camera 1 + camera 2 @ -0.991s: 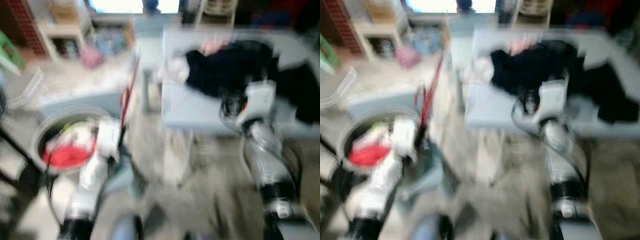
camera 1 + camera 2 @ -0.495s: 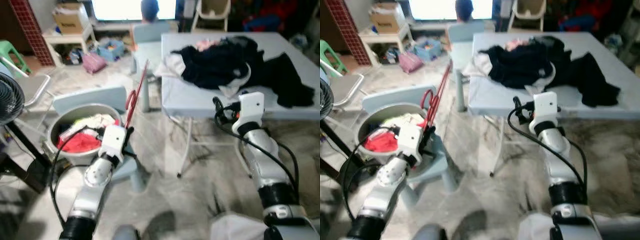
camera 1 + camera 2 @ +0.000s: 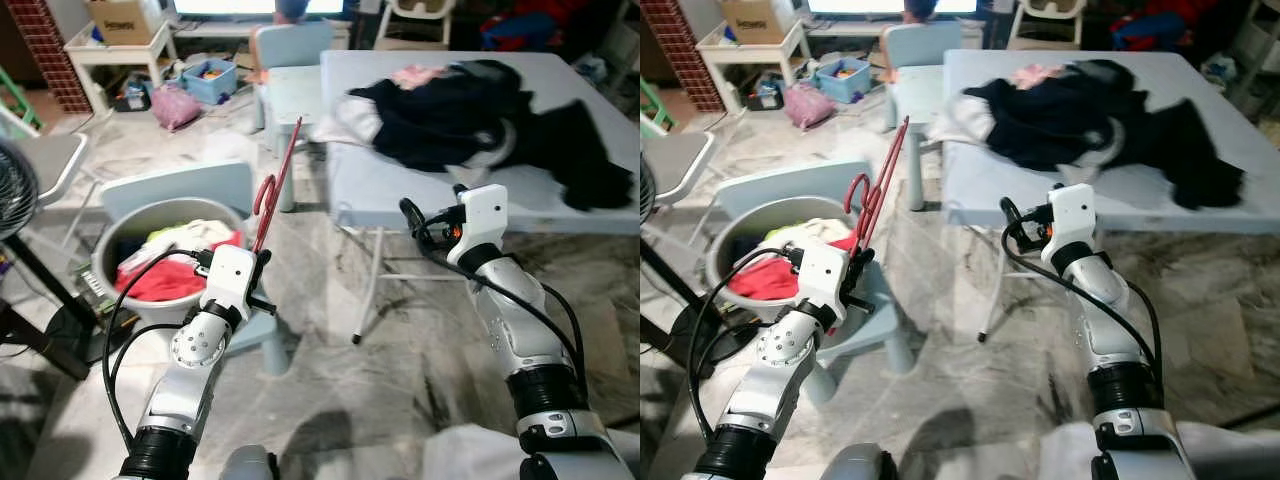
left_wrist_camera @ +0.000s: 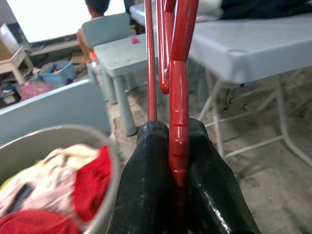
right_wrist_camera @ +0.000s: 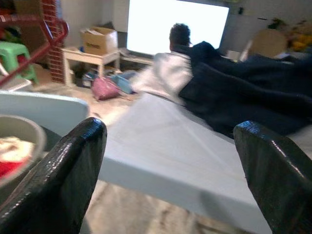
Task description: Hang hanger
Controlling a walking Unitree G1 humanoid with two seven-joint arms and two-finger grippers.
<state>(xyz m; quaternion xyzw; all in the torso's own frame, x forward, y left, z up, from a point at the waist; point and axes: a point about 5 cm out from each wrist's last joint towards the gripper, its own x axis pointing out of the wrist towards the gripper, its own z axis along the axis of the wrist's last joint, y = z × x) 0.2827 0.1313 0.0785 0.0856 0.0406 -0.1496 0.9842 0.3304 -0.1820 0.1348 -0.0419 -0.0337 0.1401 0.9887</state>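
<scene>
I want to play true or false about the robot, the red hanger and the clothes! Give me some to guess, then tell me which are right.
1. The left gripper is shut on the red hanger. True.
2. The right gripper is holding a black shirt. False: its fingers are wide apart with nothing between them.
3. The dark clothes lie in a heap on the light blue table. True.
4. The grey basin holds only water. False: it holds clothes, some of them red.
5. The hanger lies flat on the floor. False: it sticks up from the left gripper.
</scene>
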